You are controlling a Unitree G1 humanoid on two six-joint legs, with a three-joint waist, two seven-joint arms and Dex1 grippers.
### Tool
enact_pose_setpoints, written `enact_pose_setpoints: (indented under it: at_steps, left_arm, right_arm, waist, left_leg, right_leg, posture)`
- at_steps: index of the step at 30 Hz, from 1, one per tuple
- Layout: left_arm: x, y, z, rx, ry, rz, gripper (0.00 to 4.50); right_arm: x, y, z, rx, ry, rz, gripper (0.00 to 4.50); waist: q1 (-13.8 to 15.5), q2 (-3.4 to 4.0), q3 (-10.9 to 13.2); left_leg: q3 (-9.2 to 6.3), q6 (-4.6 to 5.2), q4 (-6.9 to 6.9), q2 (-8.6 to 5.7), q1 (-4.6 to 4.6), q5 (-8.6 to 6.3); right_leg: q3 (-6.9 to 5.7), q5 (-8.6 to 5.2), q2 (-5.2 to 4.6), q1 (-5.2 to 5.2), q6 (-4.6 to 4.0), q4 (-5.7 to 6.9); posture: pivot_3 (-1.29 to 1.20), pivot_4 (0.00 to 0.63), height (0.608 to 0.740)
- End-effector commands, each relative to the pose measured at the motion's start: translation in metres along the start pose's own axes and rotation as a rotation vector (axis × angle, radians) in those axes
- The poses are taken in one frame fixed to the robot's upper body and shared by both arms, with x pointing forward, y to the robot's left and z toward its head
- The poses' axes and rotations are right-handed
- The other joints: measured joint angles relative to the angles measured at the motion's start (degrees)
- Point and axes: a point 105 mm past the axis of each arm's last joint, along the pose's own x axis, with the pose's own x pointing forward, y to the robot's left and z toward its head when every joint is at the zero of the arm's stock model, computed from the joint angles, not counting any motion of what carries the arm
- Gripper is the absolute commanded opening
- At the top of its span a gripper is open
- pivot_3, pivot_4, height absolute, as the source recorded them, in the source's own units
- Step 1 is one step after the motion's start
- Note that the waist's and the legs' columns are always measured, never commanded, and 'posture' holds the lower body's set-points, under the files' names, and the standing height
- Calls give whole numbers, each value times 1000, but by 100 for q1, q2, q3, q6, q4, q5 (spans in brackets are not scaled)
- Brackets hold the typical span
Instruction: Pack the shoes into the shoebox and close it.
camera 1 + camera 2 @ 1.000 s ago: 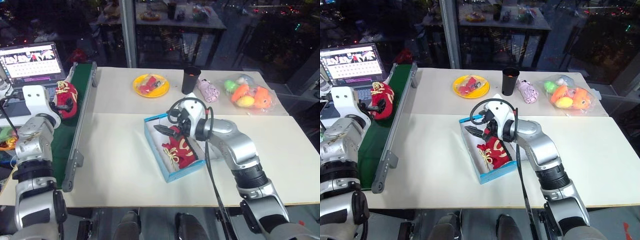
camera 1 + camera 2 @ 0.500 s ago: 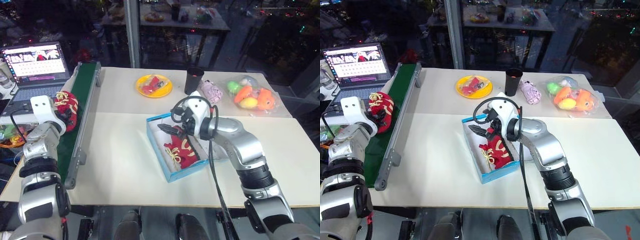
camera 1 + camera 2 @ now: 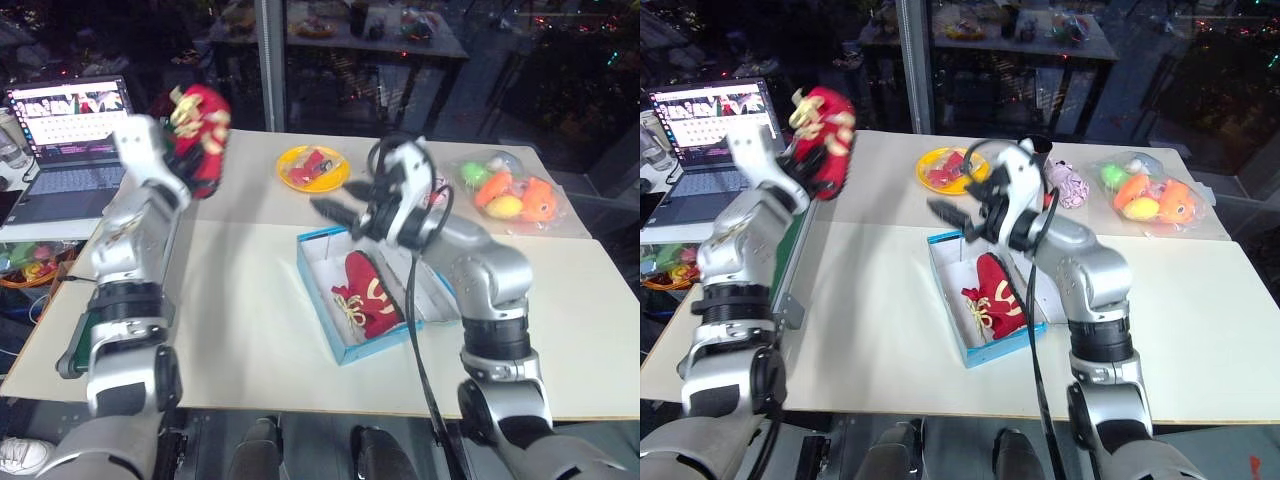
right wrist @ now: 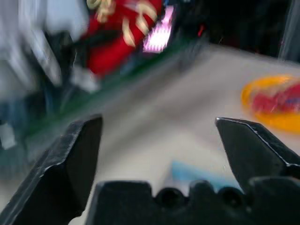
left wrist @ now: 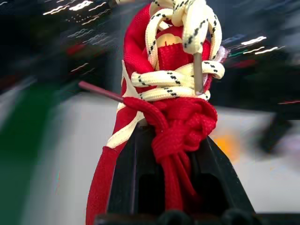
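Left gripper [image 5: 171, 159]: clamped on one red shoe [image 3: 198, 135], up above the table's [image 3: 250, 330] left side.
Right gripper [image 4: 161, 154]: jaws wide, empty, above the shoebox [image 3: 318, 300].
Other shoe [image 3: 368, 292]: lay inside the shoebox.

Two red shoes: one [image 3: 197, 138] raised, one [image 3: 369, 293] boxed. One blue shoebox [image 3: 318, 281]. One yellow plate [image 3: 314, 168]. One laptop [image 3: 66, 130]. One bag of toys [image 3: 509, 192]. Two tools: left [image 3: 190, 160], right [image 3: 340, 208]. One bench [image 3: 240, 320].

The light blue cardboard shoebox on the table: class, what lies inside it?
One red fabric shoe with yellow-gold laces lies inside the light blue cardboard shoebox. The white floor beneath the shoe is covered.
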Motion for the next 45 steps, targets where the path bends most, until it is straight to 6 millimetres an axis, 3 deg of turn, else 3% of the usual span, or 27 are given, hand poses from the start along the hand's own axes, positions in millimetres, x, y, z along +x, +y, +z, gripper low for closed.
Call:
enact_pose_setpoints:
  at_steps: [1,4,8,22,28,31,37,41,43,45]
  left_arm:
    - [5,-42,14,-79,-23,-145,315]
    - [9,-83,12,-168,-8,-271,315]
    - [12,-111,14,-247,1,-355,315]
    - [13,-159,-1,-343,81,-489,315]
    - [9,-170,-3,-354,102,-519,315]
    - [8,-170,-4,-355,110,-520,286]
    - [8,-166,-5,-357,121,-505,286]
    - [6,-167,-7,-357,128,-506,286]
    - [6,-163,-7,-368,124,-491,1199]
    - [7,-156,-6,-372,110,-465,1793]
  right_arm:
    - [-9,-13,29,182,-131,-55,4500]
    - [-11,-21,42,298,-193,-85,4500]
    - [-12,-24,38,307,-159,-117,4500]
    - [-16,-31,29,322,-156,-176,4500]
    - [-15,-35,29,346,-180,-196,4500]
    - [-14,-39,33,364,-212,-207,3834]
    - [-14,-44,40,375,-257,-219,1777]
    - [-12,-47,45,378,-282,-226,896]
    - [-12,-47,46,377,-285,-228,663]
    - [-11,-49,47,369,-285,-236,541]
  waist:
    - [-25,0,0]
    - [-79,1,0]
    - [-151,1,0]
    - [-187,3,2]
    - [-177,3,2]
    - [-178,4,2]
    - [-161,4,2]
    - [-161,4,2]
    - [-163,4,2]
    - [-161,5,2]
  left_leg:
    - [0,1,-1,0,4,0]
    - [-2,4,-2,1,10,2]
    - [-5,10,-1,-1,8,6]
    - [-11,15,-3,-4,7,5]
    - [-12,15,-3,-4,8,5]
    - [-13,15,-2,-4,8,5]
    - [-13,15,-3,-4,7,6]
    - [-13,15,-2,-4,7,5]
    - [-14,15,-2,-4,8,6]
    - [-14,15,-3,-4,8,5]
  right_leg:
    - [0,-1,1,1,1,1]
    - [0,-1,2,2,1,13]
    - [1,0,1,2,0,11]
    - [3,-2,4,2,3,8]
    - [4,-2,5,2,3,8]
    - [4,-2,5,2,3,9]
    - [4,-2,5,2,3,7]
    - [4,-2,5,2,3,7]
    - [4,-2,6,2,3,7]
    - [4,-3,5,2,3,7]
  posture:
    - [0,150,736]
    - [0,150,736]
    - [0,150,736]
    - [0,150,736]
    - [0,150,736]
    - [0,150,736]
    - [0,150,736]
    - [0,150,736]
    - [0,150,736]
    - [0,150,736]
